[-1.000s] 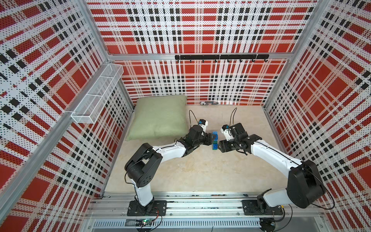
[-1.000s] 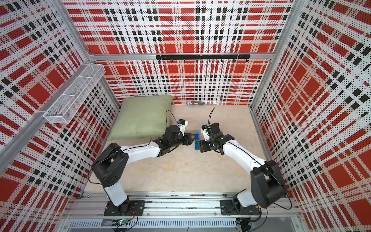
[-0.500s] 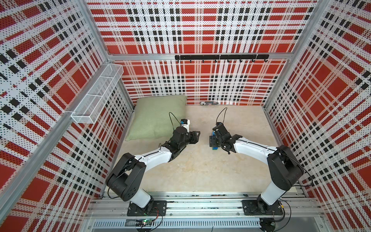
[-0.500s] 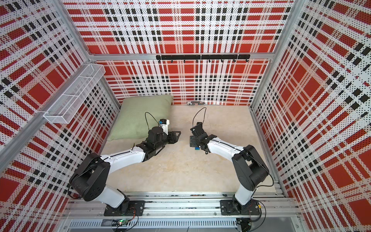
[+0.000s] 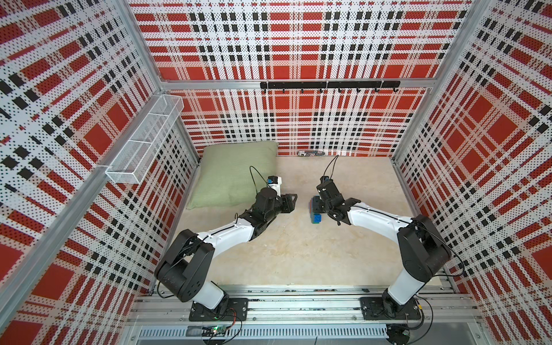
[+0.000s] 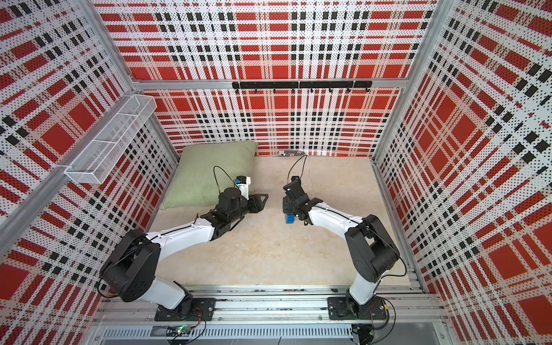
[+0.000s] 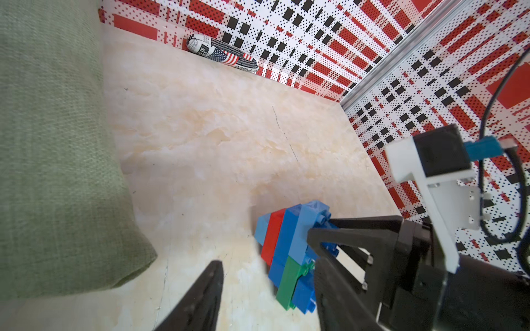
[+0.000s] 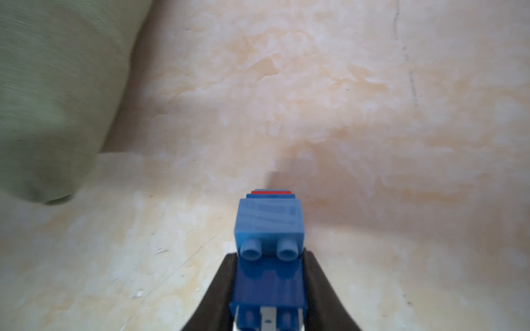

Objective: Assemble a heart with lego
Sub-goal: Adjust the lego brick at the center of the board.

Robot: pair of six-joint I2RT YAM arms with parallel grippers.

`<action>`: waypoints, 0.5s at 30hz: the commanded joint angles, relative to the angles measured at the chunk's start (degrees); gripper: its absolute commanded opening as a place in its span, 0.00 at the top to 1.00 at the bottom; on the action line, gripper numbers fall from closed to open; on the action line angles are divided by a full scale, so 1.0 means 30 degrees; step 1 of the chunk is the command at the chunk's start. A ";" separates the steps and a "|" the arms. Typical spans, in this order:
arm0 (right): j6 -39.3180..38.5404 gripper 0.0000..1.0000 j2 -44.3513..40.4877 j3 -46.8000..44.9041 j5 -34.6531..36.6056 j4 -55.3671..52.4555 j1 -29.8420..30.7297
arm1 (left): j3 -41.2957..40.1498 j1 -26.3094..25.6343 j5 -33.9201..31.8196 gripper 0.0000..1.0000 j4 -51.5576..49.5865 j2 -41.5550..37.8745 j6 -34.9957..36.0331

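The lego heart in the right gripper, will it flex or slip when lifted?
Likely stiff: the heart looks interlocked by its studs. Probably light, being small plastic. It may pivot, since the right gripper pinches only its near end.

Your left gripper (image 5: 289, 202) has come off the heart (image 5: 316, 216) and backed toward the left of the frame in both top views, leaving a gap of bare table (image 5: 298, 239). Your right gripper (image 5: 320, 207) has narrowed its jaws onto the heart's sides. The right elbow has swung toward frame centre, and the left elbow toward the lower left.
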 commanded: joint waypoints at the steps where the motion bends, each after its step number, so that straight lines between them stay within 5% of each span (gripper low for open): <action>1: 0.2479 0.70 -0.1944 -0.1818 -0.4583 0.3257 -0.0874 | -0.0486 0.0173 -0.0345 0.44 -0.0234 -0.1006 0.0403; 6: 0.5580 0.69 -0.0602 -0.4266 -1.0225 0.8794 -0.2218 | -0.1273 0.0233 -0.0855 0.44 -0.0105 -0.2032 0.0288; 11: 0.7377 0.63 0.1296 -0.5486 -1.2199 1.2139 -0.3001 | -0.2128 0.0506 -0.1315 0.44 -0.0153 -0.3091 0.0314; 15: 0.6754 0.39 0.0783 -0.6218 -1.1904 1.1785 -0.3717 | -0.3234 0.0970 -0.2342 0.40 -0.0078 -0.4553 0.0734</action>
